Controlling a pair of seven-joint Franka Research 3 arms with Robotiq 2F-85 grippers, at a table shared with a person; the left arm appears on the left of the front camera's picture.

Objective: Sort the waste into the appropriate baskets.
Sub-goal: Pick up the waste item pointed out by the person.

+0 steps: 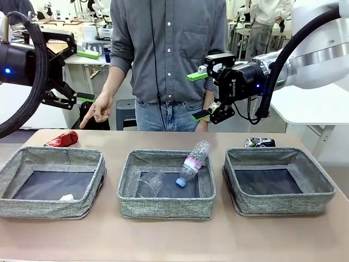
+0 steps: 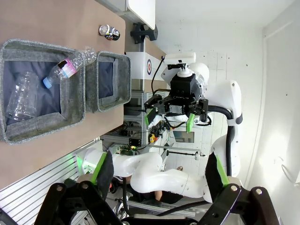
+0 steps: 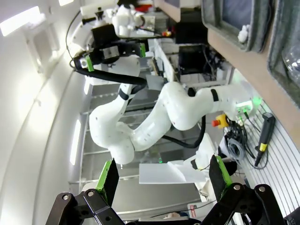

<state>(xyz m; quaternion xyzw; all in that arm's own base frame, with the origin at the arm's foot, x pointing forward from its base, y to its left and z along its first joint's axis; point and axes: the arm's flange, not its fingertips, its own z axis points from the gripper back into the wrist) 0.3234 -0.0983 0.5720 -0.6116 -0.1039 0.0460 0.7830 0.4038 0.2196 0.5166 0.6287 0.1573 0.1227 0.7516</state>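
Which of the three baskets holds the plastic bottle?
The middle basket; the plastic bottle leans over its far rim, beside a clear cup.

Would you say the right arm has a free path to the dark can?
Probably yes: the dark can lies uncovered on the table behind the right basket, and the right gripper hangs open above.

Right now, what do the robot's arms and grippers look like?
The left arm and right arm are glossy white with rounded joints. The left gripper and right gripper are black, two-fingered, with green pads. A thick black cable loops past each wrist, beside a blue light.
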